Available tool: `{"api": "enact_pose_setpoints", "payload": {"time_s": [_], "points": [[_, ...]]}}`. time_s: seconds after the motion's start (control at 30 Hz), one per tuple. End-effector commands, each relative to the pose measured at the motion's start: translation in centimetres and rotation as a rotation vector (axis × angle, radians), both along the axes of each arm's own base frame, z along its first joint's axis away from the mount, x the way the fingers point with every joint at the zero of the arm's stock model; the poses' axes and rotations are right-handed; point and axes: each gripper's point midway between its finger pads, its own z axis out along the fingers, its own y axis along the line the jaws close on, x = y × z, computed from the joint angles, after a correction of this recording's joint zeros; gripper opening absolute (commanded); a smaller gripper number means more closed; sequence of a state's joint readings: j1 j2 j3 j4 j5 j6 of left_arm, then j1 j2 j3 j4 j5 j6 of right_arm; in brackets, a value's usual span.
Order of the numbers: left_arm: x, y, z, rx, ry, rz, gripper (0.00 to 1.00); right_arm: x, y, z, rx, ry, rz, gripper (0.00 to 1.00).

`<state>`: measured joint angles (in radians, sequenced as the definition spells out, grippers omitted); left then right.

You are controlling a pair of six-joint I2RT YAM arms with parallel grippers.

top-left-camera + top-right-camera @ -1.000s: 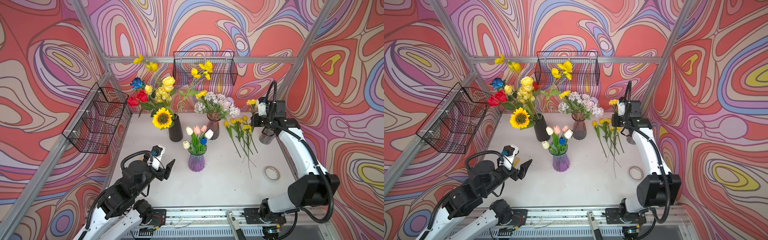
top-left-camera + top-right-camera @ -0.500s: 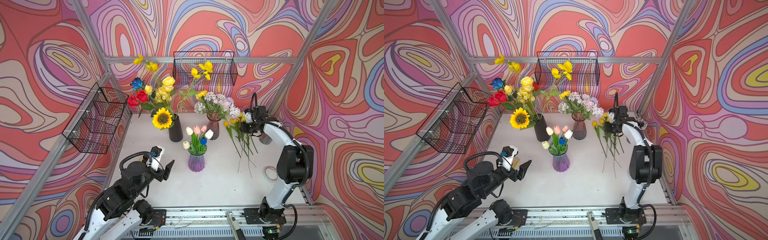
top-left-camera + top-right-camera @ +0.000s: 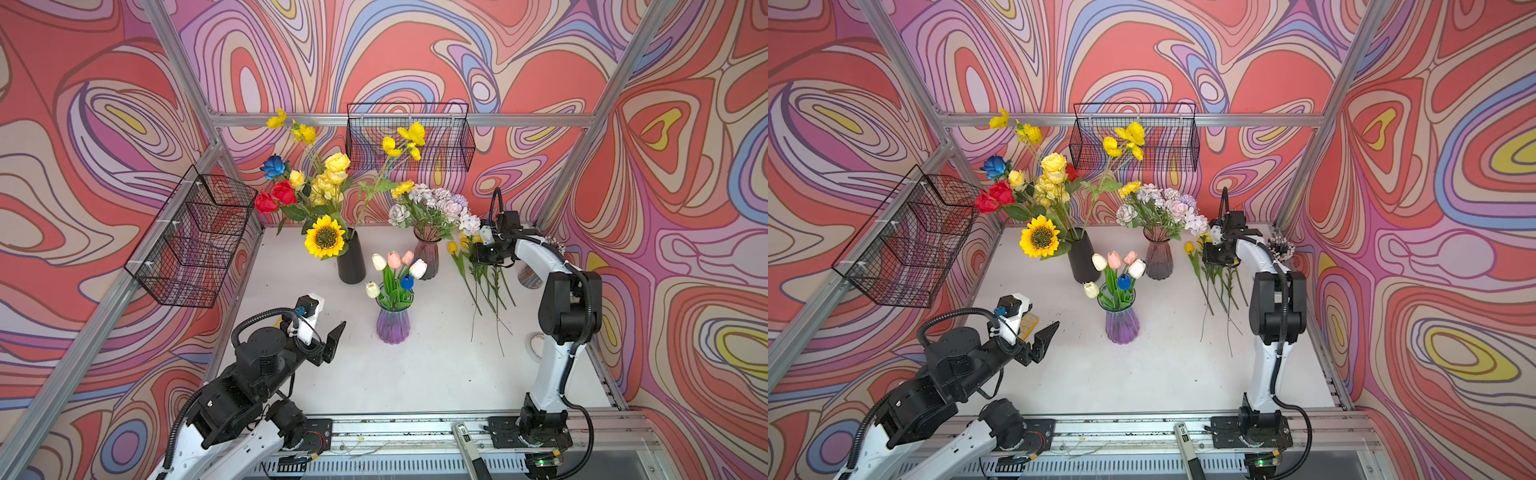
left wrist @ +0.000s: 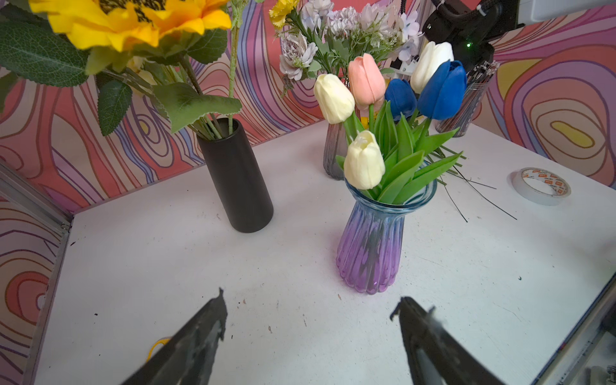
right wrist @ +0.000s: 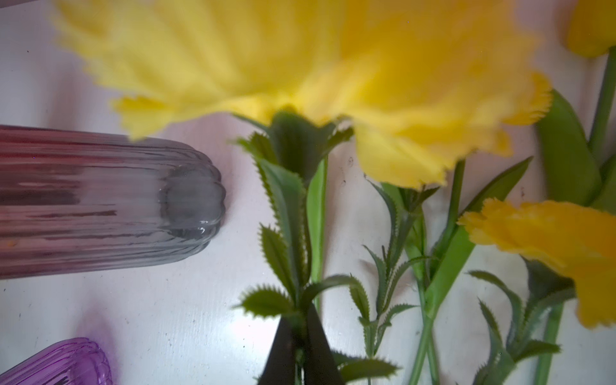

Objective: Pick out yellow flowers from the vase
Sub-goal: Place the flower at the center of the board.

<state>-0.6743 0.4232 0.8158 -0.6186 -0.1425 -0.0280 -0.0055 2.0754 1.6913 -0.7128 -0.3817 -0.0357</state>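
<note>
Nearest, the left gripper [image 4: 310,305] hangs wide open and empty over the front of the worktop [image 3: 415,374]. Beyond it stands a purple vase [image 3: 392,324] of white, pink and blue tulips. Farther right, the right gripper [image 5: 300,346] is clamped on the stem of a frilly yellow flower [image 5: 300,60], low over a pile of yellow flowers [image 3: 482,278] lying beside a smoky vase [image 3: 427,257]. At the back, a black vase [image 3: 351,262] holds a sunflower [image 3: 325,237] and yellow roses [image 3: 332,178].
</note>
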Motion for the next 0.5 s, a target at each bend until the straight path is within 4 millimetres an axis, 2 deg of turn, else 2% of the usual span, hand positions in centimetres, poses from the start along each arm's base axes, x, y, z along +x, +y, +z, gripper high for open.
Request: {"api": "enact_pose_setpoints", "payload": {"time_s": [0.0, 0.3, 0.47], "points": [[-0.4, 0.8, 0.3, -0.009, 0.001, 0.027, 0.84, 0.0, -0.1, -1.4, -0.010, 0.038, 0.004, 0.03], [-0.6, 1.0, 0.5, -0.015, -0.003, 0.026, 0.85, 0.2, 0.3, -3.8, -0.002, 0.076, -0.011, 0.09], [-0.5, 0.9, 0.3, -0.013, 0.003, 0.027, 0.84, 0.2, -0.1, -3.7, -0.023, 0.071, -0.027, 0.16]]}}
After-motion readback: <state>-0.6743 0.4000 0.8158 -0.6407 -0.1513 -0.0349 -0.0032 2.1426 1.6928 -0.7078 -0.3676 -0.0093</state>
